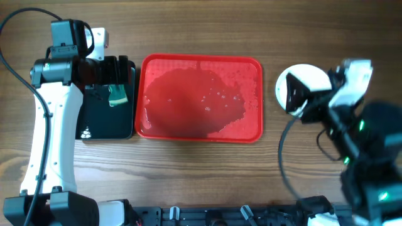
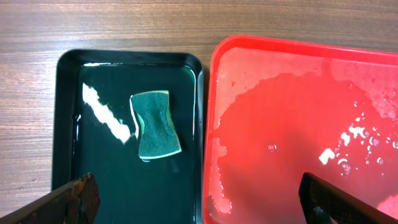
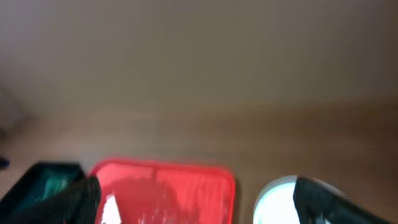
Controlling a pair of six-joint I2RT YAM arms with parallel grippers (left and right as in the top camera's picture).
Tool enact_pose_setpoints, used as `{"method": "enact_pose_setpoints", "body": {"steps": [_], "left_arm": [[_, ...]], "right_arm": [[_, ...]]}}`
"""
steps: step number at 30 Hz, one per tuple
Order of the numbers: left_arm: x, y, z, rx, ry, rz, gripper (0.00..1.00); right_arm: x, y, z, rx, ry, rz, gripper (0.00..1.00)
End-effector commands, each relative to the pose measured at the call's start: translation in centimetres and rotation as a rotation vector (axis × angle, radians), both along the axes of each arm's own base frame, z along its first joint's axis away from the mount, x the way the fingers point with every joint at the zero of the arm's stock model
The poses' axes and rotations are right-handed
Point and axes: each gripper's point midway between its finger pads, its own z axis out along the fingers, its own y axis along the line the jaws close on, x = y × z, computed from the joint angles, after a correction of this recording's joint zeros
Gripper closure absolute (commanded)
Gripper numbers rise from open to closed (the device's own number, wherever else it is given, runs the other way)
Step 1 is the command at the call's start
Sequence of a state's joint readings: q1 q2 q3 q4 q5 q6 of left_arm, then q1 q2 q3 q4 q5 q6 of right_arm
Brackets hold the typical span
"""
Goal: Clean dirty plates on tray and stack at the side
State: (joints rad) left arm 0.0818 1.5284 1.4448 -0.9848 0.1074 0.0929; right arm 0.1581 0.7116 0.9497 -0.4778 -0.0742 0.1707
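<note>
Left tool (image 2: 196, 199) spread near sponge (image 2: 155, 124); right tool (image 3: 196, 199) spread over plate (image 1: 312, 76), off tray (image 2: 213, 87).

Wet red tray (image 1: 246, 127) centre; white plate (image 1: 312, 78) right, apart.

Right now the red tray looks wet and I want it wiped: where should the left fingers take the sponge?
Pinch the sponge across its narrow waist, from straight above: it lies flat in the black tray, long sides curving inward mid-length.
</note>
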Motion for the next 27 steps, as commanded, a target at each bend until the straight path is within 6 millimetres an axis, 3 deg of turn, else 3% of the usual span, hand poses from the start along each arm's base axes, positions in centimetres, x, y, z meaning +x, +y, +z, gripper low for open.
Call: {"method": "enact_pose_setpoints", "body": {"steps": [1, 9, 13, 27], "left_arm": [[0.3, -0.3, 0.2, -0.014, -0.007, -0.014, 0.0], [0.3, -0.3, 0.2, -0.014, -0.007, -0.014, 0.0], [0.3, -0.3, 0.2, -0.014, -0.007, -0.014, 0.0], [0.3, -0.3, 0.2, -0.014, -0.007, -0.014, 0.0]], "right_arm": [[-1.8, -0.3, -2.9, -0.038, -0.174, 0.023, 0.0], [-3.8, -0.4, -13.1, -0.025, -0.313, 0.032, 0.0], [-3.9, 0.5, -16.2, -0.022, -0.282, 0.086, 0.0], [-4.0, 0.9, -16.5, 0.015, -0.26, 0.102, 0.0]]}}
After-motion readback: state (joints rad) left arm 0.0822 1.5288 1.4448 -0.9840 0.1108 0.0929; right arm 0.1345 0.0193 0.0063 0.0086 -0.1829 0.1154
